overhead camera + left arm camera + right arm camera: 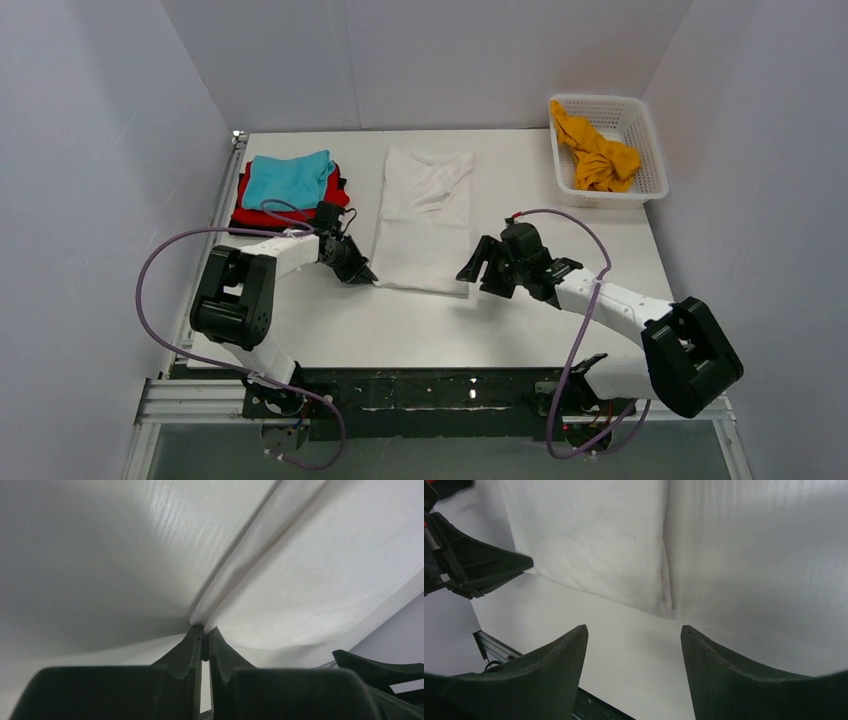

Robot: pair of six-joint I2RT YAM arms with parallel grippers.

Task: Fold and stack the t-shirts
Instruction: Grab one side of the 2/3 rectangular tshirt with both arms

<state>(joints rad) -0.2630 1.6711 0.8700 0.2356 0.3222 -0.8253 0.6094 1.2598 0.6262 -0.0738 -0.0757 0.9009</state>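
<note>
The large white t-shirt (425, 215) lies as a long folded strip in the middle of the table. My left gripper (365, 275) is at its near left corner, and its jaws (202, 630) are shut on the cloth's corner (280, 580). My right gripper (478, 272) is open and empty just short of the near right corner. In the right wrist view the gripper (634, 635) is over bare table, with that corner (659, 597) just beyond it. A teal tee (290, 178) lies on a red one (245, 205) at the left. An orange-yellow tee (598, 155) sits in the basket.
The white lattice basket (655, 150) stands at the back right corner. Walls close in the table on the left, back and right. The metal rail (440, 395) with both arm bases runs along the near edge. The left gripper's fingers show in the right wrist view (479, 567).
</note>
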